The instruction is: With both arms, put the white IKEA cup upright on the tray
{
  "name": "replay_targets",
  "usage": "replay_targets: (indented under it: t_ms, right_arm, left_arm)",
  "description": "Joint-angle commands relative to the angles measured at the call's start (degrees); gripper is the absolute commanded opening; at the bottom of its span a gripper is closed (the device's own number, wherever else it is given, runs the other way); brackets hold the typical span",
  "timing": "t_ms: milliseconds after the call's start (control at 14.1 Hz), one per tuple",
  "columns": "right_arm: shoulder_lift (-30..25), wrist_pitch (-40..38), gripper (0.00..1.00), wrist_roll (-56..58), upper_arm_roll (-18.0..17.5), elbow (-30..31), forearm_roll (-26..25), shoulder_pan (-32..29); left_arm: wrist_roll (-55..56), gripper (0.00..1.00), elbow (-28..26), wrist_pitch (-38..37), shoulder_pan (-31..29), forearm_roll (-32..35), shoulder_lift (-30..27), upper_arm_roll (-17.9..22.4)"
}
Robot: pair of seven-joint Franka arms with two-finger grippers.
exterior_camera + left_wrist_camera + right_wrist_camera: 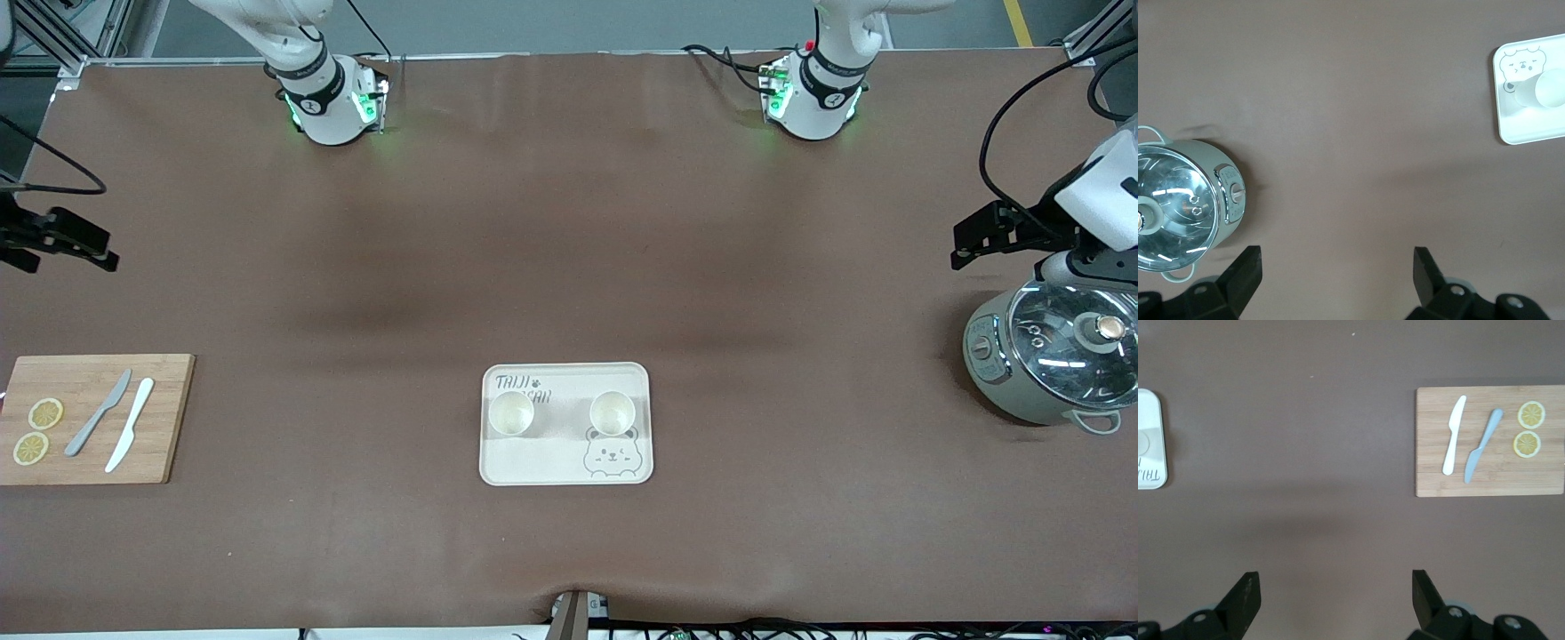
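- While both white cups (512, 413) (612, 412) are sitting upright on the tray (566, 462), neither hand is gripping anything.
- Left hand (978, 236) is hovering released beside the lidded pot (1053, 360), at its own end of the surface (569, 222).
- Right hand (76, 242) is hovering released at the other end, near the cutting board (93, 418) with knives and lemon slices.
- Any fresh reach toward the tray is risking a tipped cup, since the two look light and are standing close together.
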State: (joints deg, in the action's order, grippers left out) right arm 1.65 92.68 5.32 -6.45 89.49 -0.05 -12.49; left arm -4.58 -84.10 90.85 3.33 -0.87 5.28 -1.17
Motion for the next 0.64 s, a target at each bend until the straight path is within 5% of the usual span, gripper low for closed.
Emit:
replay_targets:
  t_ms: [0,566]
  right_arm:
    - [0.6,-1.4,1.00,0.7,-1.2,-1.6,0.8,-2.0]
    - [0.6,-1.9,1.00,0.7,-1.2,-2.1,0.7,-2.0]
  left_arm:
    - [0.4,1.00,0.1,-0.1,0.3,1.0,-0.3,-0.1]
    - [0.4,1.00,0.2,0.0,0.2,1.0,0.1,-0.1]
